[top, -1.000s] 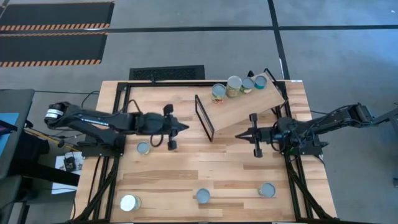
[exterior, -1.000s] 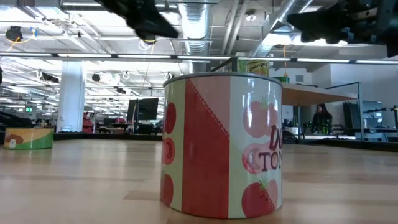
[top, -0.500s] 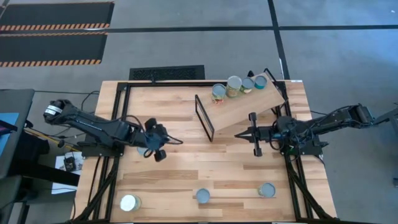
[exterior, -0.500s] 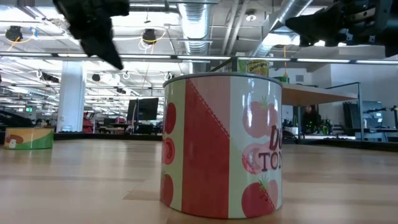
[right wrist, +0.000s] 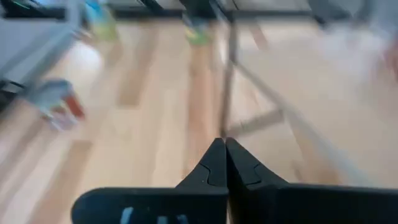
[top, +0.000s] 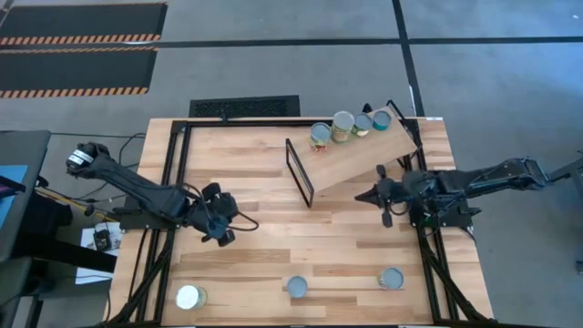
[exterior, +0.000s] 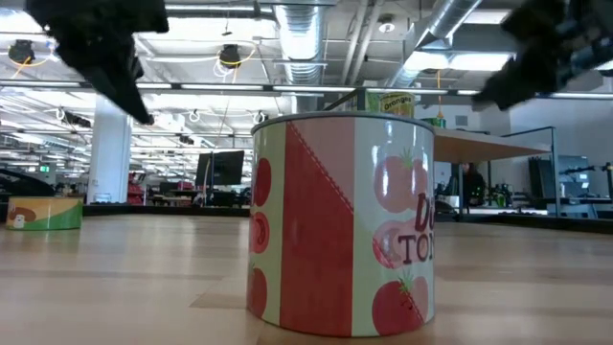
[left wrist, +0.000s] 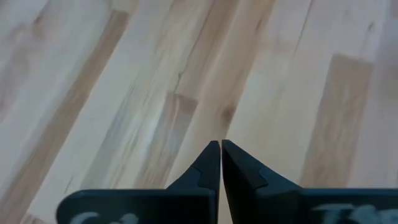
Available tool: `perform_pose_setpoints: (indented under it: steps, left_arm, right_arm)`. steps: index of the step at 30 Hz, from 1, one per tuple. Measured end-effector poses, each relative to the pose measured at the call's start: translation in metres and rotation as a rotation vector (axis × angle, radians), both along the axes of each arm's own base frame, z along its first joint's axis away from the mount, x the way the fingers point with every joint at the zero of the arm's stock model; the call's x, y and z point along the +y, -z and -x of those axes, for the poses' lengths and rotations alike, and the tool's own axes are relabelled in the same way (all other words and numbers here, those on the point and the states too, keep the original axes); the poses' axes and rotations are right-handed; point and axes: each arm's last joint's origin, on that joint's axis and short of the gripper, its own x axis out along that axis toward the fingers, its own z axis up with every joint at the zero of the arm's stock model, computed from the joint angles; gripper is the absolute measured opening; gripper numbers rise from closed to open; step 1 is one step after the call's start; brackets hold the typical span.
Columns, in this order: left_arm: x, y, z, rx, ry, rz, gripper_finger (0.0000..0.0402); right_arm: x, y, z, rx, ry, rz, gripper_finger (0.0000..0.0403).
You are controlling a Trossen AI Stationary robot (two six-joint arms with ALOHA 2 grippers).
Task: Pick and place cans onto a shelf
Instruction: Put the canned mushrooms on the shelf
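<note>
Four cans (top: 349, 127) stand in a row on the far edge of the slanted light-wood shelf (top: 360, 157), whose black frame (top: 300, 171) is at its left end. On the table stand a white-topped can (top: 189, 297) and two grey-topped cans (top: 297, 287) (top: 392, 278). A red-and-white can (exterior: 345, 225) fills the low view, with a yellow can (exterior: 43, 213) far to its left. My left gripper (top: 222, 230) is shut, points down over bare wood (left wrist: 221, 143) and is empty. My right gripper (top: 362, 195) is shut and empty near the shelf's near side.
The table's black metal frame (top: 173, 164) runs along its left and right edges. Bare planks lie in the table's middle (top: 301, 237), between the shelf and the cans near the near edge.
My left gripper has swung from the table's middle toward the left and near edges and tipped down, now covering the spot where a can stood in the high view. My right gripper has drawn back toward the right edge and turned about its own axis.
</note>
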Motion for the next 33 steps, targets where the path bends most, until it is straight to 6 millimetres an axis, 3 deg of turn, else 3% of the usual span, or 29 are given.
perform_pose_setpoints:
  steps: [4, 13, 16, 25, 33]
  left_arm:
    - [0.001, 0.017, 0.003, -0.003, 0.029, -0.002, 0.0001]
    - [0.005, 0.034, 0.008, -0.231, 0.245, 0.086, 0.0000]
    - [0.008, 0.037, 0.012, -0.240, 0.300, 0.127, 0.0000]
    - [0.017, 0.036, 0.037, 0.078, 0.017, 0.114, 0.0008]
    - [0.012, 0.039, 0.048, 0.168, -0.054, 0.192, 0.0072]
  right_arm:
    - [0.002, 0.013, 0.002, 0.040, 0.015, -0.019, 0.0003]
    - [0.028, 0.025, -0.001, -0.235, -0.157, -0.095, 0.0002]
    - [0.037, 0.031, -0.002, -0.255, -0.123, -0.090, 0.0002]
    - [0.057, 0.037, -0.005, -0.267, -0.004, -0.092, 0.0003]
    - [0.061, 0.038, -0.005, -0.266, -0.001, -0.095, 0.0003]
